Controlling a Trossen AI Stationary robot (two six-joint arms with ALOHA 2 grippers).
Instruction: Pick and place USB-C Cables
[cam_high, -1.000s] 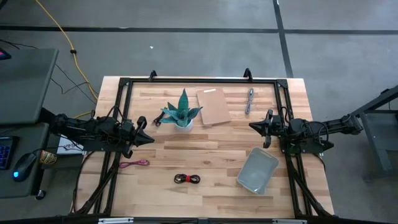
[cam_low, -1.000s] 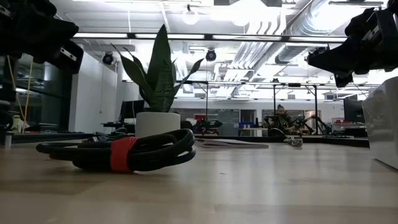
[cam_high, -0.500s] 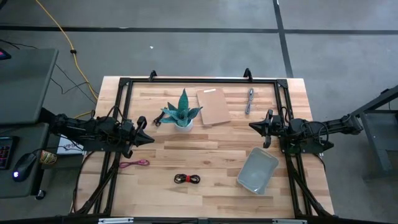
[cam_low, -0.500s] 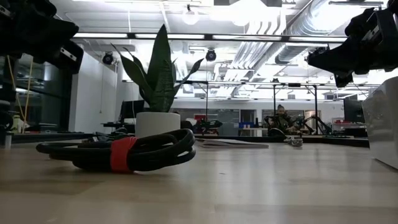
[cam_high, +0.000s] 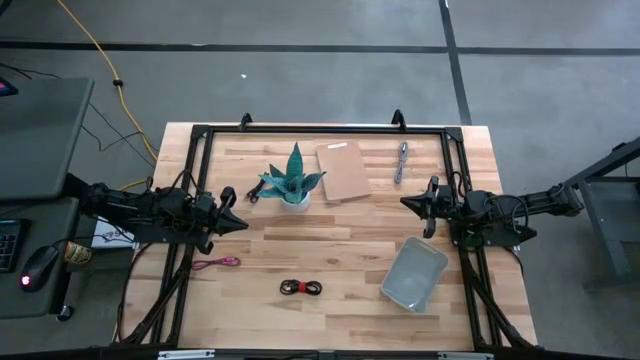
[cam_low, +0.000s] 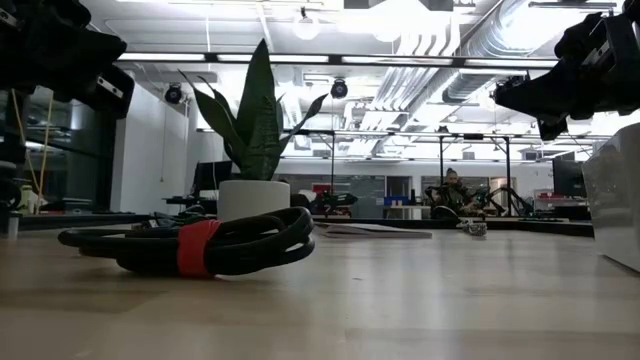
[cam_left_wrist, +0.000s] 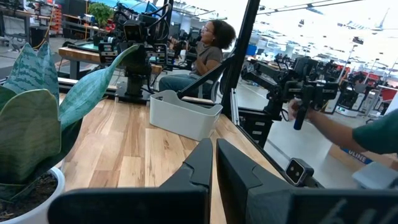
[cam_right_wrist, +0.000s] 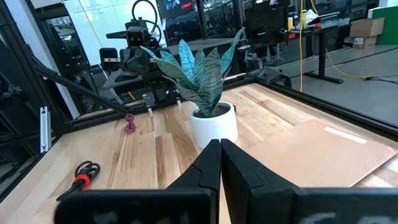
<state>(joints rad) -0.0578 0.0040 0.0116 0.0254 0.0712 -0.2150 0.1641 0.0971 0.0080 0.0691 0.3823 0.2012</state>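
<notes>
A light wooden slatted table (cam_high: 340, 255) is seen from above, with a dark robot arm at each side. The left gripper (cam_high: 240, 224) hovers over the table's left edge with its two fingers pressed together, holding nothing. The right gripper (cam_high: 408, 203) hovers near the right edge, likewise closed and empty.

Four small cable bundles lie apart on the wood. The silver-grey cable (cam_high: 401, 160) rests near the far edge, right of a flat tan cardboard sheet (cam_high: 343, 170). The black cable (cam_high: 254, 192) lies just left of a green snake plant in a white pot (cam_high: 294, 182). The pink-magenta cable (cam_high: 217, 263) sits near the left edge, below the left gripper. The red-and-black cable (cam_high: 301, 288) lies toward the near edge, around the middle. A grey rectangular plastic tray (cam_high: 414, 274) sits at the near right, below the right gripper.

In the left wrist view, a seated person (cam_left_wrist: 199, 59) shows beyond the table.
</notes>
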